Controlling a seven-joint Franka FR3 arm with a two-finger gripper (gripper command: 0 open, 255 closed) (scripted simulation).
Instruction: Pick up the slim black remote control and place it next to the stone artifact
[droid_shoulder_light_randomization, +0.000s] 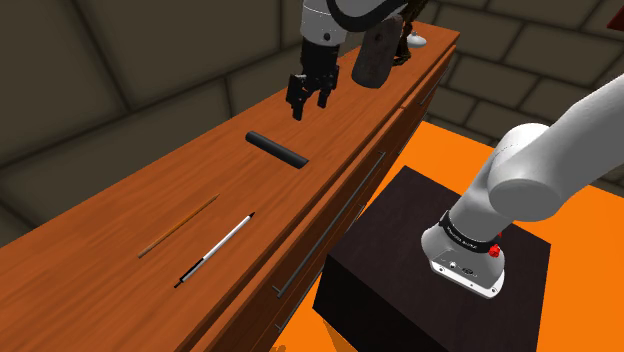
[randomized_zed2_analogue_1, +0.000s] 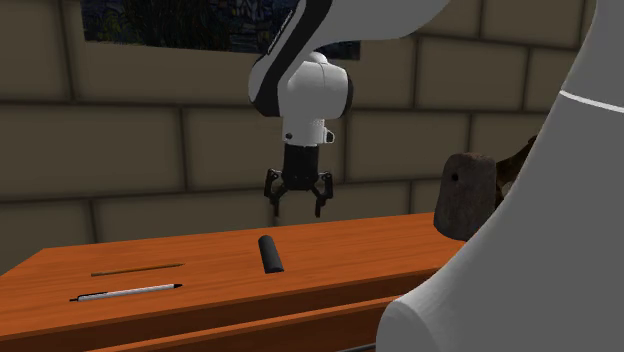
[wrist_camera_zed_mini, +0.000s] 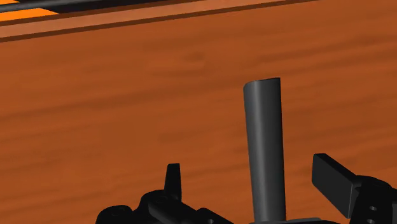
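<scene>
Jaws: spread apart, empty, hanging above the table and clear of its surface, pointed downward. Item sought: slim black remote, lying flat on the bare wood about midway along the table; in the wrist view the remote ran lengthwise between the two fingers, touched by neither and closer to one than the other. Step in hand, as judged: descent onto the remote for a grasp across its narrow width. Done well, this called for a small sideways shift to centre the remote, a straight lowering until the tips flanked its sides just above the wood, and then a firm close near its middle, since the bar was low and rounded and could slip or tip. Destination: stone artifact, dark, upright, at the table's far end in the shoulder view, well apart from the remote; the wood between them was bare. Other items: thin brown stick and white pen, side by side toward the table's opposite end, away from the likely path. Obstruction: none apparent, the artifact itself excepted, which wanted margin at set-down.
</scene>
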